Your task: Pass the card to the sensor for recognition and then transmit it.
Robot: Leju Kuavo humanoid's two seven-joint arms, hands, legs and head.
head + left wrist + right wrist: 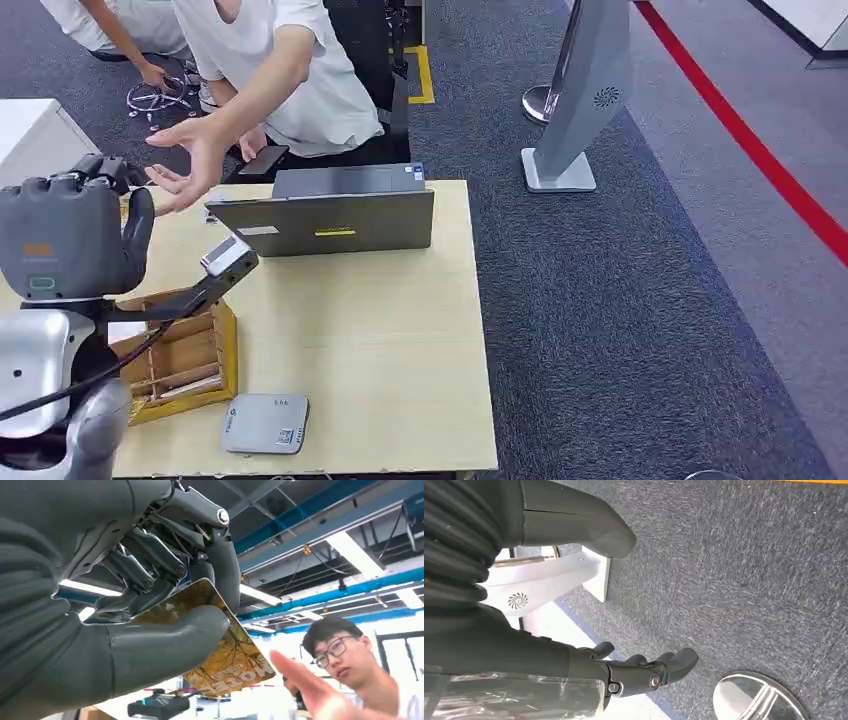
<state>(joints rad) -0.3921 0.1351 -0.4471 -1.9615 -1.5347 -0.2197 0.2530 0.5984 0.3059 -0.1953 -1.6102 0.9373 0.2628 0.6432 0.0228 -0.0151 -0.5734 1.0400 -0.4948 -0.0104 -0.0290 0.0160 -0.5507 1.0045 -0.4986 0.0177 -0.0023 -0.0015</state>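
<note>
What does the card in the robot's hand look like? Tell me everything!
The card is flat and thin, mustard yellow, with brown branch-like drawings and pale letters near one end. It looks like stiff plastic. The left hand pinches it between the thick grey thumb and darker fingers, raised in the air and tilted, one end sticking out free. A person's hand reaches close to it.

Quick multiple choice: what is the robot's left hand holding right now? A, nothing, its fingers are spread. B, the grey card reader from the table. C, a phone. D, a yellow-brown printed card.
D: in the left wrist view the left hand pinches a yellow-brown printed card between its thumb and fingers, while the grey card reader lies on the table.
</note>
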